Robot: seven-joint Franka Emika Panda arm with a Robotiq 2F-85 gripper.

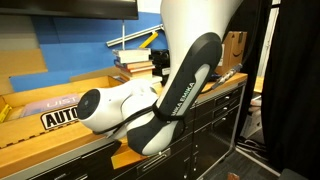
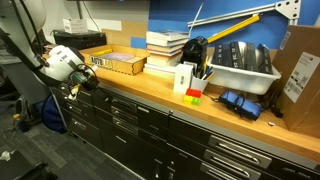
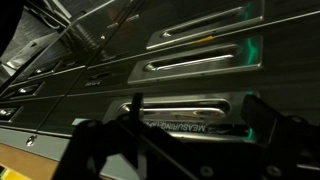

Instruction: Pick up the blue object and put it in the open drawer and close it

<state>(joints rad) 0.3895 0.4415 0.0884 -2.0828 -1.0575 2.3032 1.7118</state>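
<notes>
Here — blunt black jaws, glossy drawer fronts [image 3: 100,78]

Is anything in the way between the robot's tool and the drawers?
Nothing visible is. In the wrist view the open tool faces the drawers directly, with only a bare gap between them. The drawers it faces look shut, and I can't spot the blue block anywhere.

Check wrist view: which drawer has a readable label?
The lowest visible drawer, nearest the gripper: its handle recess reads MEASURING. The two drawers above show no legible text.
</notes>
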